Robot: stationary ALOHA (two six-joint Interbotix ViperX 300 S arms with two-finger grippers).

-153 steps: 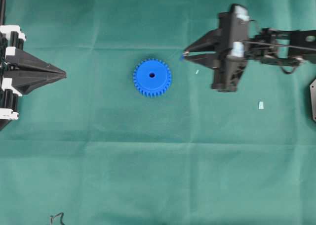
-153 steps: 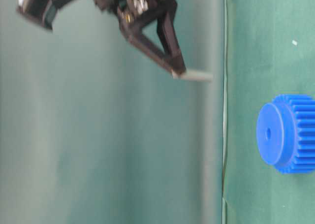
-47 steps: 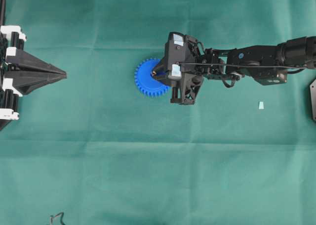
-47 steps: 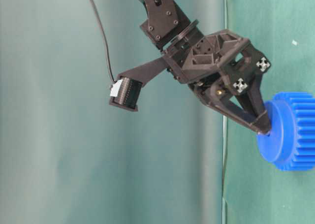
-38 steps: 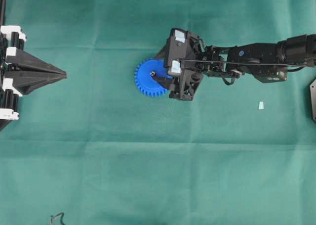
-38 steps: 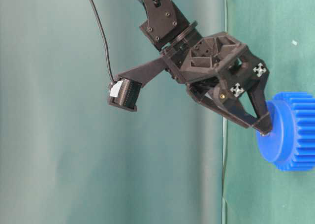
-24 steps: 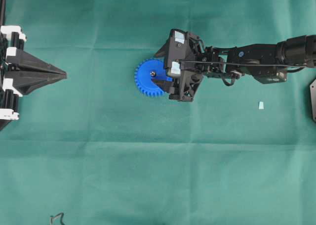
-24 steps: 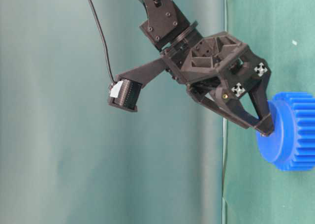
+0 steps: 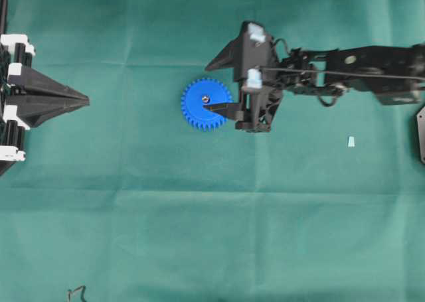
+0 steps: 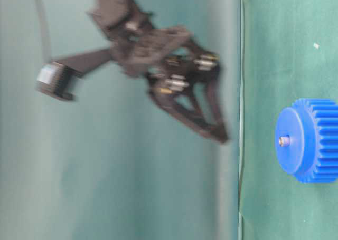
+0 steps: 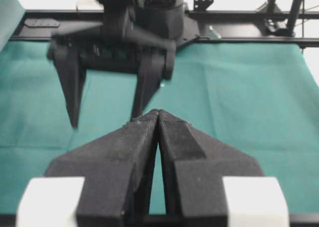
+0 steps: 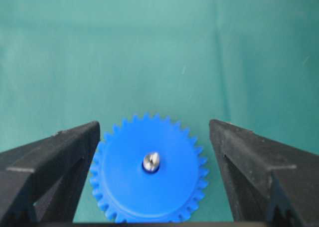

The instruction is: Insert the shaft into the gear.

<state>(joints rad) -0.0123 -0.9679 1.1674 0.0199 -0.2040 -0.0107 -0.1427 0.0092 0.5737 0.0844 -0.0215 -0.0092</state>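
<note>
On the green worktop (image 9: 199, 235), you are seeing the shaft (image 12: 151, 160) standing upright in the centre hole of the gear (image 9: 206, 103). The right pincer (image 12: 154, 187) is hanging above it, jaws wide apart and empty; the left pincer (image 11: 158, 118) is sitting pressed together, well apart.

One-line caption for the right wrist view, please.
Shaft seated in the blue gear's centre hole on the green cloth, framed by the open right gripper.

gear (image 12: 149, 174) bright blue; shaft (image 12: 151, 160) silvery-grey; cloth (image 9: 199, 216) plain green; grippers black, left one (image 9: 85, 101) white-trimmed; right (image 9: 207, 86)
</note>
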